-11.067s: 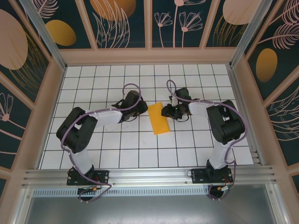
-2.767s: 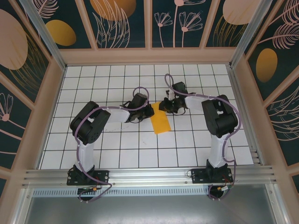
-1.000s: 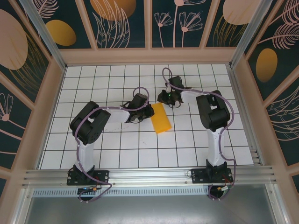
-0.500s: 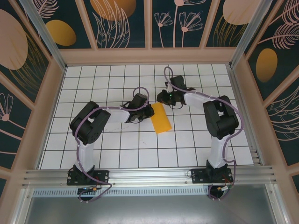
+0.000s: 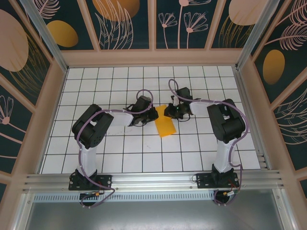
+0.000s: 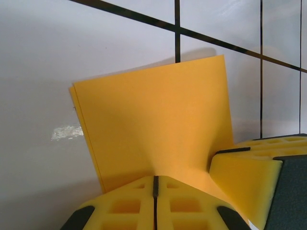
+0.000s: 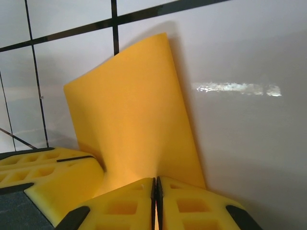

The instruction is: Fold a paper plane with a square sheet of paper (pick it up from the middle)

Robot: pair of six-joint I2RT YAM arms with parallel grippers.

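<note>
Square sheet of paper (image 5: 165, 125), folded narrow, on the table (image 5: 96, 143); we see left gripper (image 6: 154, 184) pinching its far end and right gripper pressing along it.

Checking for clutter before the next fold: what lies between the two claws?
The folded paper sheet: in the top view its far end spans the gap between left claw and right claw, the left pinched shut on it, the right pressing along it. Nothing else lies there.

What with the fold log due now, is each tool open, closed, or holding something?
Left tool: closed, pinching the folded paper sheet.
Right tool: nearly closed, holding nothing, pressing along the folded paper sheet.
</note>
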